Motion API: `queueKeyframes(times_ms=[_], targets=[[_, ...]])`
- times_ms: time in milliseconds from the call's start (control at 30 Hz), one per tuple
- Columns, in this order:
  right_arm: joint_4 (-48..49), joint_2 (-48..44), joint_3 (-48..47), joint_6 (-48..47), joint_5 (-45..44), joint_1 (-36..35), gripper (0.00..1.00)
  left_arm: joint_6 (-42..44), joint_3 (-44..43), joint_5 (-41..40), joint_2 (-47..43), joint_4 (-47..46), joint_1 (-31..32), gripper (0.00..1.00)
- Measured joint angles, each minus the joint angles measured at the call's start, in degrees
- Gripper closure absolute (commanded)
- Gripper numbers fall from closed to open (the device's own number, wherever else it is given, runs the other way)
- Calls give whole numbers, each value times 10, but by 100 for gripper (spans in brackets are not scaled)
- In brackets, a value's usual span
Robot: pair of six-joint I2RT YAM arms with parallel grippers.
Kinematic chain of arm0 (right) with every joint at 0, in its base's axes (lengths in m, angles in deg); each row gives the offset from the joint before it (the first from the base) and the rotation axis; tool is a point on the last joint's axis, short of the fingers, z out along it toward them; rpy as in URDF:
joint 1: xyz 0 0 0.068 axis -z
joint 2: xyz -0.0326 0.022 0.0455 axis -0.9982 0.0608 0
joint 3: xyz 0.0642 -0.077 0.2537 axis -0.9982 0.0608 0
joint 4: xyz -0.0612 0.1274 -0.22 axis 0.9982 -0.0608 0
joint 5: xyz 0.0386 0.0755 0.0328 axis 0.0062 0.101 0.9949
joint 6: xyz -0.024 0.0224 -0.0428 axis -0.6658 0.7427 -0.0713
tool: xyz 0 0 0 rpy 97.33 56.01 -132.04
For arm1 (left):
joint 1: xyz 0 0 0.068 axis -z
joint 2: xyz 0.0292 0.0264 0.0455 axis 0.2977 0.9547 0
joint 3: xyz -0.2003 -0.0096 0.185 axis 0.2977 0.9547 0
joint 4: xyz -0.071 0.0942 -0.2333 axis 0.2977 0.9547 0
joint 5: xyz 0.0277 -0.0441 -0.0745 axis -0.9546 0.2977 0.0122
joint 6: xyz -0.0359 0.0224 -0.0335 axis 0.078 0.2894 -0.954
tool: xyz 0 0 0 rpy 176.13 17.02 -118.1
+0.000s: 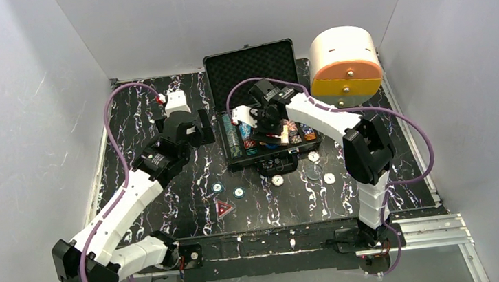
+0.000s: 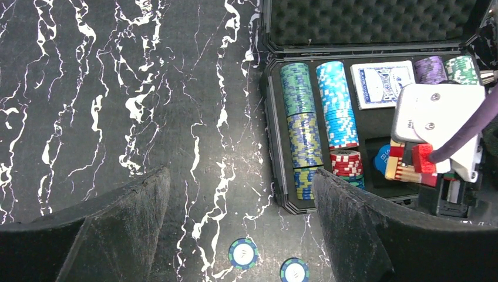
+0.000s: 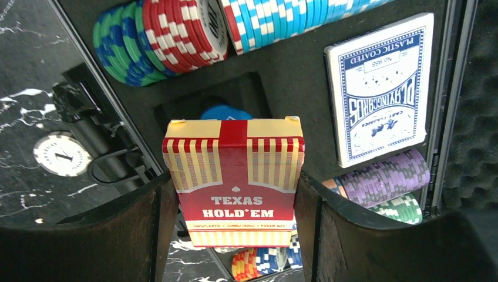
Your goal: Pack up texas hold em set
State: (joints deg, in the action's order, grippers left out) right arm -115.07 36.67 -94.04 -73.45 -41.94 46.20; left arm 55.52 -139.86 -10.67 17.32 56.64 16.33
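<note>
The black foam-lined briefcase (image 1: 250,65) lies open at the back centre, with rows of poker chips (image 2: 299,117) and a blue card deck (image 2: 383,83) in it. My right gripper (image 3: 235,205) is shut on the red "Texas Hold'em" card deck (image 3: 235,176) and holds it above the case's empty card slot, where a small blue round piece (image 3: 226,113) lies. That deck also shows in the left wrist view (image 2: 411,164). My left gripper (image 2: 241,217) is open and empty above the table, left of the case. Two loose chips (image 2: 243,253) lie under it. The red triangle (image 1: 223,208) and several round buttons (image 1: 314,156) lie on the table in front of the case.
A white-and-orange cylindrical box (image 1: 345,68) stands right of the case at the back. Grey walls close in the left, back and right sides. The case handle (image 1: 277,164) sticks out toward the loose buttons.
</note>
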Motion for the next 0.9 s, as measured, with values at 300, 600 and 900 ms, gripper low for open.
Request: queueKeyframes(times_ms=[300, 600, 900], targets=[[-2, 2, 0, -58, -3, 9, 27, 4, -9, 0, 15, 2, 0, 11], [1, 4, 0, -81, 11, 7, 26, 6, -9, -1, 27, 1, -1, 10], [7, 13, 6, -90, 21, -2, 24, 10, -9, -5, 28, 0, -1, 10]])
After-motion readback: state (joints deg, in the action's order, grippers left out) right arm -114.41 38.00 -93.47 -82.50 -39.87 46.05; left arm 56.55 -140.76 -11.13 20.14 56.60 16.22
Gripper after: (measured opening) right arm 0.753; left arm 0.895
